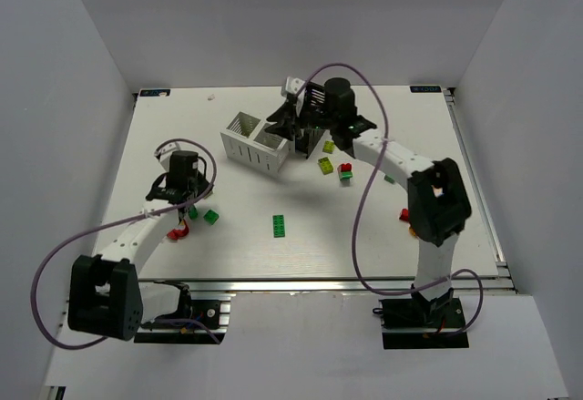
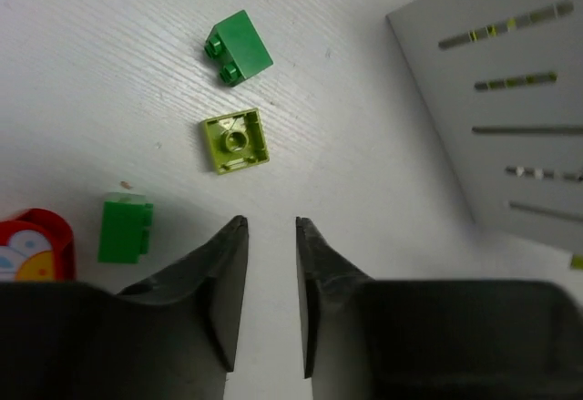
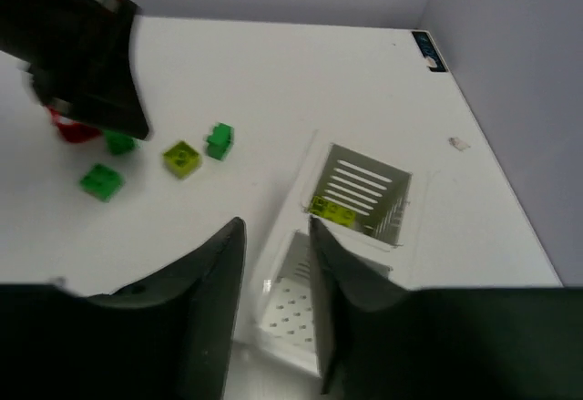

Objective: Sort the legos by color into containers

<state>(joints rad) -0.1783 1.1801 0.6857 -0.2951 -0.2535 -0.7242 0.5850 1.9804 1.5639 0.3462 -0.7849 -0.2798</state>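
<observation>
Left end effector slightly open, empty, near lime brick, right end effector likewise, above white container

Red lego partly beyond left edge

white arm links, black joints, purple cables, l hand & r hand dark, tapered

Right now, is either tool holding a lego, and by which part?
Nothing is held. The left tool is empty above the table; the right tool is empty above the white container.
</observation>
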